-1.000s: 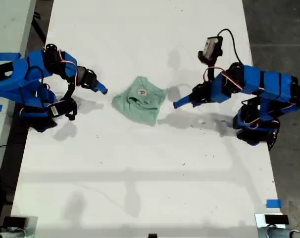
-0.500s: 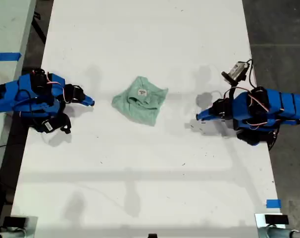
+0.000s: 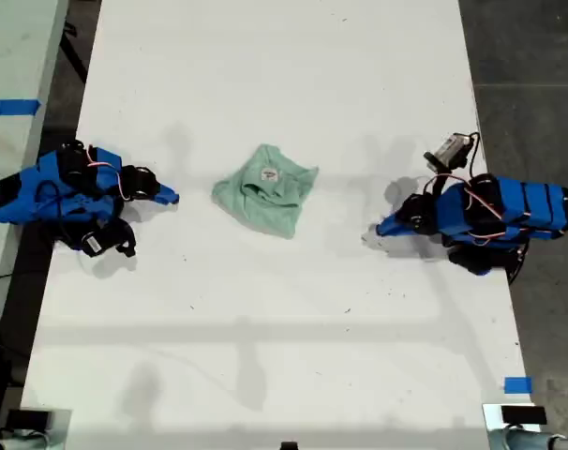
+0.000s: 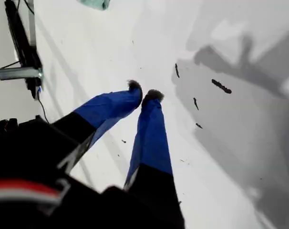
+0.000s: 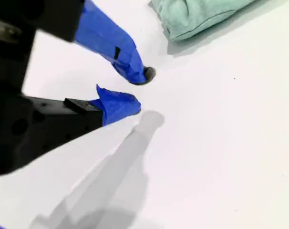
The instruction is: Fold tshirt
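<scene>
The tshirt (image 3: 265, 192), pale mint green, lies folded into a small, slightly wrinkled bundle at the middle of the white table (image 3: 265, 328), a white label showing on top. My first gripper (image 3: 380, 228) rests low at the exterior view's right, well apart from the cloth, its blue fingertips together (image 4: 144, 91) and nothing between them; only a corner of the tshirt (image 4: 94, 4) shows far off. My second gripper (image 3: 174, 196) sits at the exterior view's left, a short way from the cloth, its tips (image 5: 139, 90) a narrow gap apart and empty, with the tshirt (image 5: 197, 16) just beyond.
Small dark specks (image 4: 221, 86) mark the table beside my first gripper. Blue tape (image 3: 516, 384) sticks near the exterior view's lower right corner, and another strip (image 3: 10, 106) on a side surface at its left. Dark floor (image 3: 528, 56) borders the table on that view's right.
Both arms pulled back from the tshirt toward the table's sides and settled low. The tshirt has not moved.
</scene>
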You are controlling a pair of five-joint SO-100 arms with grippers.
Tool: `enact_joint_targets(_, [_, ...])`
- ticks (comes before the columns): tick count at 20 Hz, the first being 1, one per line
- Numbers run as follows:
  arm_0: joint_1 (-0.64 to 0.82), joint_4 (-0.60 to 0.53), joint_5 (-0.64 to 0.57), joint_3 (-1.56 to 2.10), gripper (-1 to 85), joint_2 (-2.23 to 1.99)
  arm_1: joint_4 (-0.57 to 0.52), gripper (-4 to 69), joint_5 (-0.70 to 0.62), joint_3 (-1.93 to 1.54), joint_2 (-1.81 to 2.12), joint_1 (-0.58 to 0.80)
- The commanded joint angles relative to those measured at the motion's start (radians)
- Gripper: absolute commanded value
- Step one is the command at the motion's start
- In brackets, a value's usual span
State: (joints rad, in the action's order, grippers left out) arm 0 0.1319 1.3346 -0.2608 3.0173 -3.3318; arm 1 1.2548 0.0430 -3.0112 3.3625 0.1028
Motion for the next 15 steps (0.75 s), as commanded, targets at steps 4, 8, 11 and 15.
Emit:
enact_joint_targets(4, [-0.161,0.067,0.005,0.0,4.9,0.003,-0.008,2.5,-0.658,0.015,0.003,-0.005])
enact_joint_targets(8, [-0.199,0.067,0.005,0.0,4.9,0.003,-0.008,2.5,-0.658,0.015,0.003,-0.005])
enact_joint_targets(11, [-0.201,0.067,0.005,0.0,4.9,0.003,-0.008,2.5,-0.658,0.015,0.003,-0.005])
enact_joint_targets(15, [-0.201,0.067,0.005,0.0,4.9,0.003,-0.008,2.5,-0.658,0.015,0.003,-0.005])
